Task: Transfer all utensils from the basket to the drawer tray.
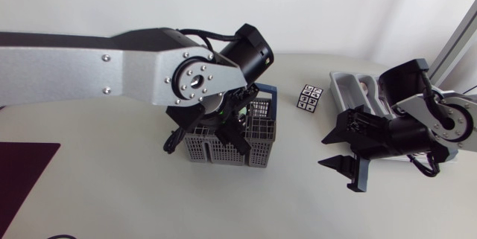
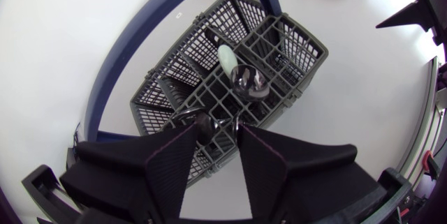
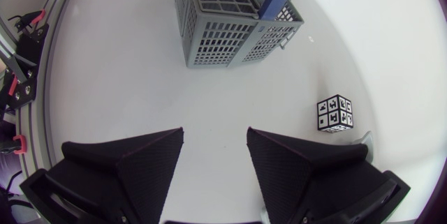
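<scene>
Hovering low over the basket (image 1: 216, 152) with the left gripper (image 2: 216, 132), fingers narrowly parted, clasping nothing. Metal spoon (image 2: 248, 84) and white utensil (image 2: 227, 60) upright in basket cells, just ahead. Right gripper (image 3: 215, 132) above bare counter (image 1: 112, 194), fingers wide, empty, near the tray (image 1: 344, 83). Cube (image 1: 310, 97) between basket and tray.

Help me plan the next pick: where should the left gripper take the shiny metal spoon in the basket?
Take the spoon likely by its bowl, the only part showing above the basket grid; the handle is sunk in a compartment. Bring the left gripper straight down from above.
</scene>
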### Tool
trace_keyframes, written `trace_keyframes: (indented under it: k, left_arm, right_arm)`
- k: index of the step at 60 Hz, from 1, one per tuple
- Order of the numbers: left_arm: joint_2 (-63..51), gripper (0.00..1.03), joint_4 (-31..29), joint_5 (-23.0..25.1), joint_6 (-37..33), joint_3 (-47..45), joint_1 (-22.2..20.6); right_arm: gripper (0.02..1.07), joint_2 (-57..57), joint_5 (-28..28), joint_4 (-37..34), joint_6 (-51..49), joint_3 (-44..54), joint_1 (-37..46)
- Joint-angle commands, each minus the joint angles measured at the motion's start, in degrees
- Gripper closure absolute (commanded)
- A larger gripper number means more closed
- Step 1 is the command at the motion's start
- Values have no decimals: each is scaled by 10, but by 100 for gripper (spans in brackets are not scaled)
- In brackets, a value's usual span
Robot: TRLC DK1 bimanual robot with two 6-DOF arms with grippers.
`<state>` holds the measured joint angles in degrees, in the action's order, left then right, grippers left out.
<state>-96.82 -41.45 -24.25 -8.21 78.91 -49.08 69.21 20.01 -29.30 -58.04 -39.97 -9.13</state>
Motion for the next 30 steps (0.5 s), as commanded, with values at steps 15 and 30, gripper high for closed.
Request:
trace_keyframes:
  k: [15, 30]
  left_arm:
    - [1, 100, 32, -23, -22, -11, -18]
    - [34, 100, 33, -23, -30, -22, -21]
  right_arm:
    - [40, -5, -18, 28, 28, 28, -36]
    - [40, -5, -23, 33, 28, 33, -48]
